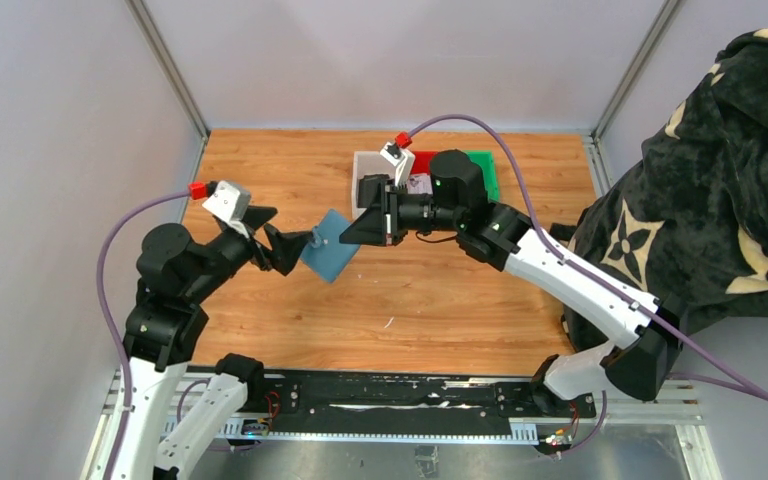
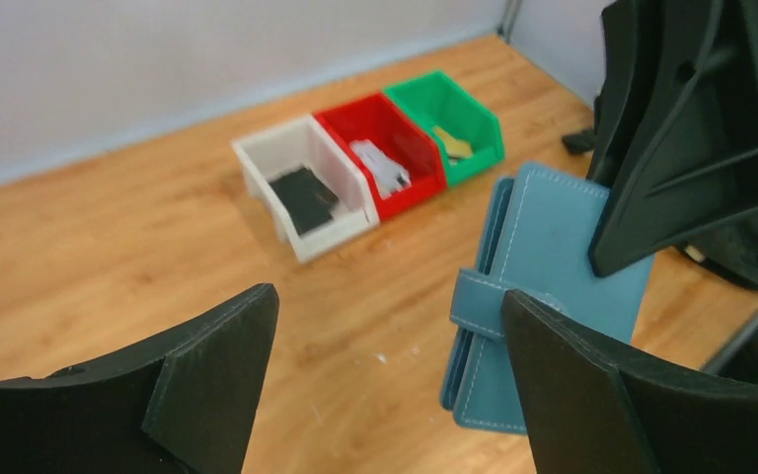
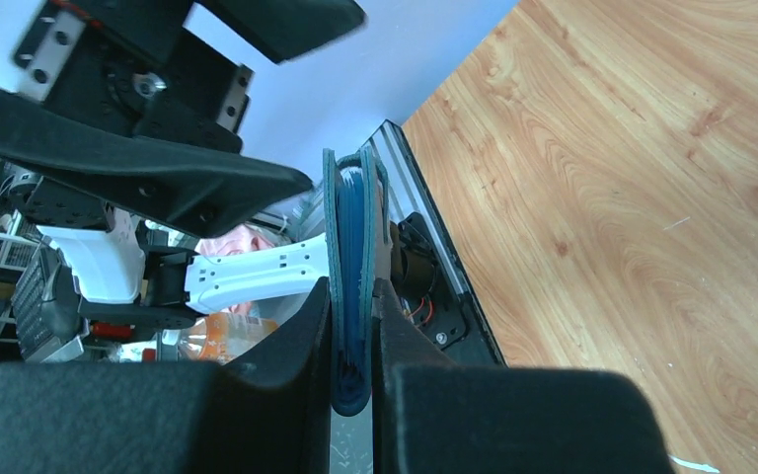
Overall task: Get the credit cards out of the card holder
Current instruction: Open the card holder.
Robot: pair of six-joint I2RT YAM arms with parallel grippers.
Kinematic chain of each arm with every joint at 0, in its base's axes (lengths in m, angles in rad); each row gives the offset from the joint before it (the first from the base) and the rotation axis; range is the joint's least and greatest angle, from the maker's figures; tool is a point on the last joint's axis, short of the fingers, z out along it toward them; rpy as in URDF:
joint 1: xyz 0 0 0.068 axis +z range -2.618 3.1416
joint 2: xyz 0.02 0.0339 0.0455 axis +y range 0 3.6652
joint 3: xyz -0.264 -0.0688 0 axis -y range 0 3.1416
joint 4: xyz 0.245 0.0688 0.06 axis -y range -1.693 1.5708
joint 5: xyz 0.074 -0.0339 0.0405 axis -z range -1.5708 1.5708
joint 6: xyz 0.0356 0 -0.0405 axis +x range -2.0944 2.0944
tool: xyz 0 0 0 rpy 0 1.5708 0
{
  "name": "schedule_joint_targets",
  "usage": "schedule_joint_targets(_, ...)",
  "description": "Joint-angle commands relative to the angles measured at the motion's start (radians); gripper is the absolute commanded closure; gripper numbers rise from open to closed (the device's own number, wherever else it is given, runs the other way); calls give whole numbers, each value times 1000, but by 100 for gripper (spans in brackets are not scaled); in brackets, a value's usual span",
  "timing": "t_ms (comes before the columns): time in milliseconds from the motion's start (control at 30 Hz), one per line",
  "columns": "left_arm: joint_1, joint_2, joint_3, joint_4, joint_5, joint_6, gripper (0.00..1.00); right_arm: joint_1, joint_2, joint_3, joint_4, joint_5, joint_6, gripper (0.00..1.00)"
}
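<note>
The teal-blue card holder (image 1: 328,250) hangs in the air over the table, folded shut with its tab (image 2: 482,304) closed. My right gripper (image 1: 348,237) is shut on its upper edge; in the right wrist view the holder (image 3: 350,227) stands edge-on between the jaws of that gripper (image 3: 352,341). My left gripper (image 1: 290,232) is open, just left of the holder. In the left wrist view its right finger (image 2: 592,395) is at the tab, and the holder (image 2: 553,267) lies outside the gap of the gripper (image 2: 390,365). No credit cards show at the holder.
Three small bins stand at the back: a white bin (image 2: 257,163) with a black wallet (image 2: 306,197), a red bin (image 2: 410,178) with whitish flat pieces, and a green bin (image 2: 484,128). A dark patterned blanket hangs at the right edge.
</note>
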Motion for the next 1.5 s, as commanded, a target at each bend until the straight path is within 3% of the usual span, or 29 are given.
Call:
schedule_joint_targets(0, 1, 10, -49, -124, 68, -153, 6, -23, -48, -43, 68, -33, -3, 100)
schedule_joint_targets(133, 9, 63, -34, -125, 48, -220, 3, -27, -50, -63, 80, -28, -17, 100)
schedule_joint_targets(500, 119, 98, -66, 19, 479, -531, 3, -72, -159, -227, 324, -16, 64, 100)
schedule_joint_targets(800, 119, 62, -131, 162, 523, -710, 6, -81, -209, -309, 505, 82, 132, 100)
schedule_joint_targets(900, 119, 65, -159, 251, 532, -784, 16, -78, -195, -341, 586, 85, 195, 100)
schedule_joint_targets(1033, 119, 73, -204, 358, 542, -892, 41, -61, -184, -381, 655, 112, 227, 100)
schedule_joint_targets(1300, 119, 95, -199, 392, 531, -915, 80, 7, -170, -392, 654, 162, 166, 100)
schedule_joint_targets(1367, 119, 102, -183, 350, 535, -866, 92, 7, -169, -384, 616, 140, 117, 94)
schedule_joint_targets(1467, 119, 122, -145, 281, 565, -755, 100, 1, -177, -333, 465, 109, -36, 71)
